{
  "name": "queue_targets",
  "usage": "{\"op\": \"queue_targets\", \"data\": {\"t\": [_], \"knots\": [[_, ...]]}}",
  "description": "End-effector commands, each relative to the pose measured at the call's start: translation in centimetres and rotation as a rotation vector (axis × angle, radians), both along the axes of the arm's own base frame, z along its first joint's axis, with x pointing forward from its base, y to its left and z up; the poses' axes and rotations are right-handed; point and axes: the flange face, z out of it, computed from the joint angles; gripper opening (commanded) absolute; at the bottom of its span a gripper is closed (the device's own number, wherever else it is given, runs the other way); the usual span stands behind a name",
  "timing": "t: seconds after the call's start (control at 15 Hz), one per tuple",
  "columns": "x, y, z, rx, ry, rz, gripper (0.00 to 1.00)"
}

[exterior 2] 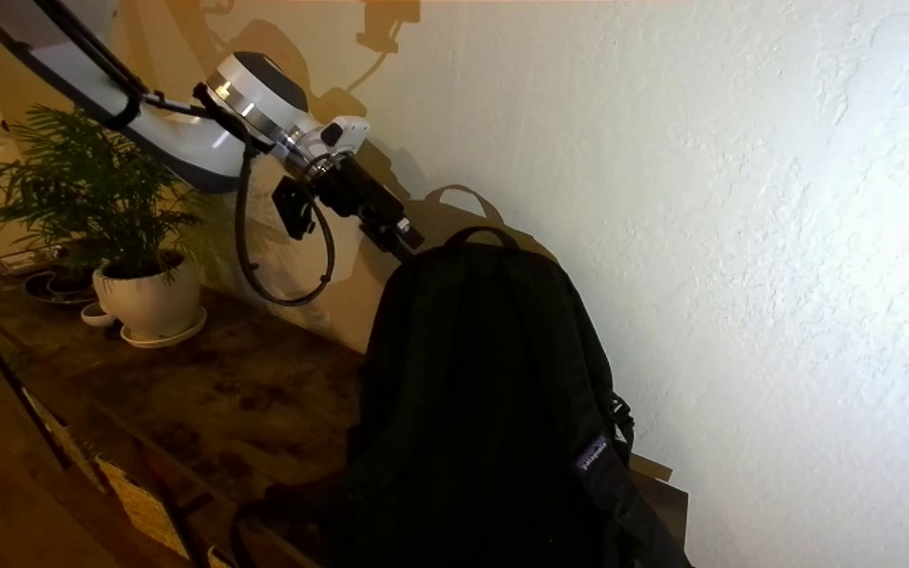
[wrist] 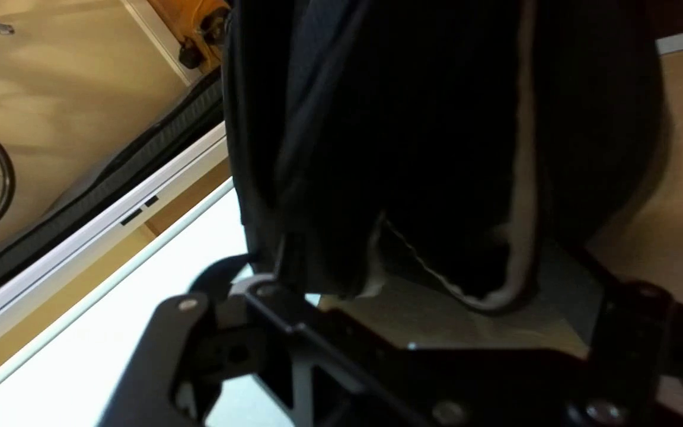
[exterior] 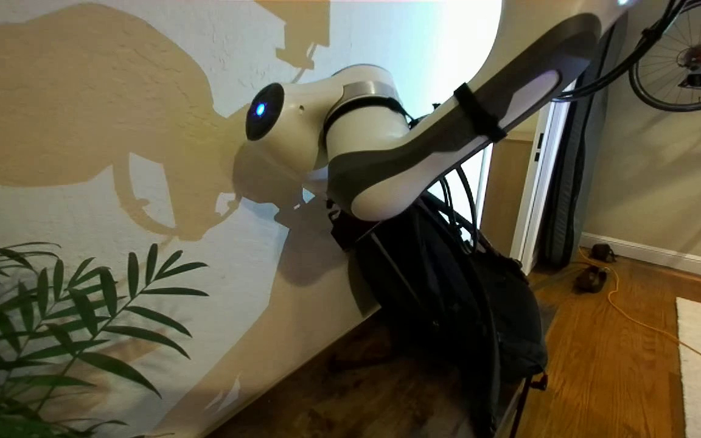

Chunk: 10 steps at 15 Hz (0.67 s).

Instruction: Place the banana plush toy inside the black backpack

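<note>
The black backpack (exterior: 448, 286) stands upright on the dark tabletop close to the wall. It also shows from its strap side in an exterior view (exterior 2: 494, 379). In the wrist view the backpack (wrist: 436, 107) fills the upper middle, with a pale-edged opening and a dark inside. My gripper (exterior 2: 409, 243) is at the backpack's upper edge, pointing down toward it. In the wrist view the fingers of the gripper (wrist: 445, 281) are spread wide with nothing seen between them. The banana plush toy does not show in any view; it is hidden or out of view.
The textured wall (exterior 2: 738, 237) runs right behind the backpack and arm. A potted plant (exterior 2: 151, 304) and a small white bowl (exterior 2: 97, 315) stand on the dark tabletop (exterior 2: 233, 386). The arm's cable loop (exterior 2: 320, 292) hangs beside the gripper. A bicycle wheel (exterior: 679, 100) is in the background.
</note>
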Motion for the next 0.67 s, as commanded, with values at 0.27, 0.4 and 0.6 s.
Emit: {"op": "queue_targets", "data": {"t": [0.27, 0.4, 0.6], "knots": [[-2.7, 2.9, 4.9, 0.314, 0.073, 0.16, 1.0], [-3.4, 3.2, 5.6, 0.396, 0.102, 0.198, 1.0], [-5.0, 3.5, 6.4, 0.513, 0.154, 0.262, 1.0]]}}
